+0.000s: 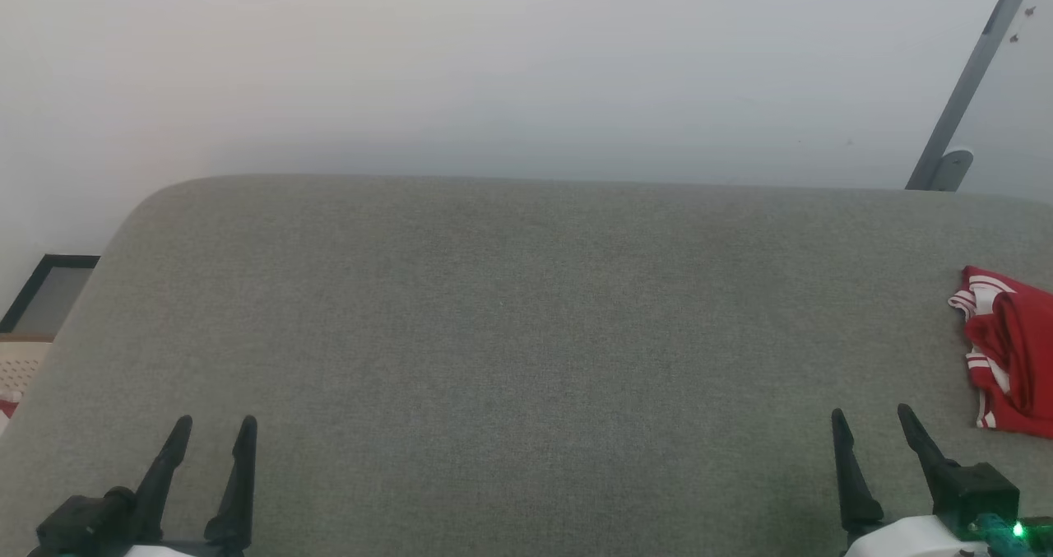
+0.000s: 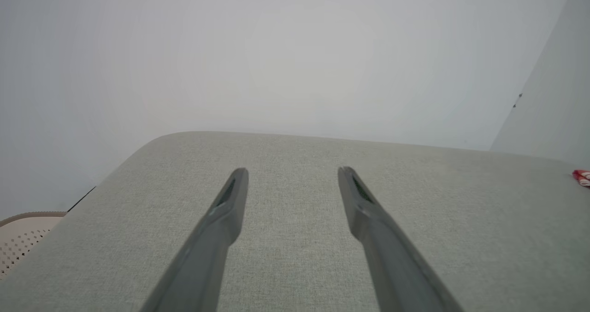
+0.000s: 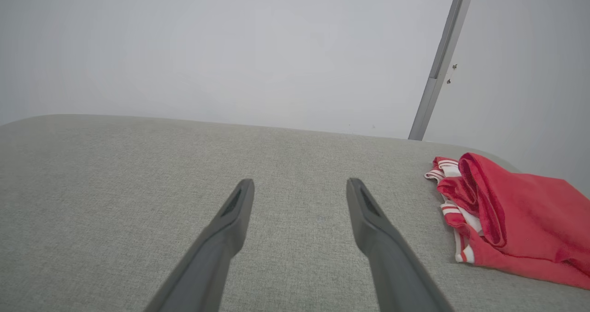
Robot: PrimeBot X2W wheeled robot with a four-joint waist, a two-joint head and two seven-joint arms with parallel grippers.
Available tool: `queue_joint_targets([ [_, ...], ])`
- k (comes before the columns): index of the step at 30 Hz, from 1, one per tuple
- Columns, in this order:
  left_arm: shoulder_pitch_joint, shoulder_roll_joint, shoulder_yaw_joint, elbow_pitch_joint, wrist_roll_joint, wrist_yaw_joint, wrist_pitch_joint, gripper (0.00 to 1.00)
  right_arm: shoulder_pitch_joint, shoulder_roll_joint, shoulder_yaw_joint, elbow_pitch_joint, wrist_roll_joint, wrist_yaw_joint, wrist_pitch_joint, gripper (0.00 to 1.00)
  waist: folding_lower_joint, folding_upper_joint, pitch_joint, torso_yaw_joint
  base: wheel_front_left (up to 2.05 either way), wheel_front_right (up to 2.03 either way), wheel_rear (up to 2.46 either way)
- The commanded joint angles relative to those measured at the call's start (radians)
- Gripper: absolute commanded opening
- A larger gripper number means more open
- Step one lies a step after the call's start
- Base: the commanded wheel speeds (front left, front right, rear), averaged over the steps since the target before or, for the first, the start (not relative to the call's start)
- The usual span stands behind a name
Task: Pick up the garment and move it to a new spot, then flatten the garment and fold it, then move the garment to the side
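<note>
Holding the left gripper (image 1: 217, 421) low at the near left over the grey padded surface (image 1: 526, 310), fingers spread wide, pinching nothing. Holding the right gripper (image 1: 870, 413) at the near right, likewise spread and empty. Leaving the garment (image 1: 1016, 351) lying folded just beyond and to the right, apart from those fingers, striped trim showing. Facing a pale wall (image 1: 494, 63) farther back, a grey pole (image 1: 971, 71) slanting across it.
</note>
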Motion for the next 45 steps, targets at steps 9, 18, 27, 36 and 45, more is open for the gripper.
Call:
queue_joint_targets([
  [9,0.005,-0.029,0.013,-0.012,-0.003,0.000,0.002,0.00,0.002,0.001,-0.002,0.017,0.003,0.000,0.003,0.00,0.0000,0.0000,0.000,0.001,0.00,0.00,0.00],
  [18,-0.005,-0.075,0.011,0.030,-0.115,0.000,0.039,0.00,-0.007,0.005,-0.008,0.054,0.151,0.000,0.051,0.00,0.0000,0.0000,0.003,-0.004,0.00,0.00,0.00],
  [27,-0.035,-0.100,0.023,0.042,-0.249,0.000,0.080,0.00,-0.025,0.004,0.002,0.042,0.333,0.000,0.086,0.00,0.0000,0.0000,0.008,-0.010,0.00,0.00,0.00],
  [36,-0.062,-0.123,0.034,0.052,-0.370,-0.001,0.118,0.00,-0.044,0.004,0.006,0.038,0.496,0.000,0.122,0.00,0.0000,0.0000,0.012,-0.016,0.00,0.00,0.00],
  [45,-0.087,-0.144,0.044,0.062,-0.479,-0.001,0.152,0.00,-0.063,0.003,0.008,0.035,0.642,0.000,0.156,0.00,0.0000,0.0000,0.017,-0.022,0.00,0.00,0.00],
])
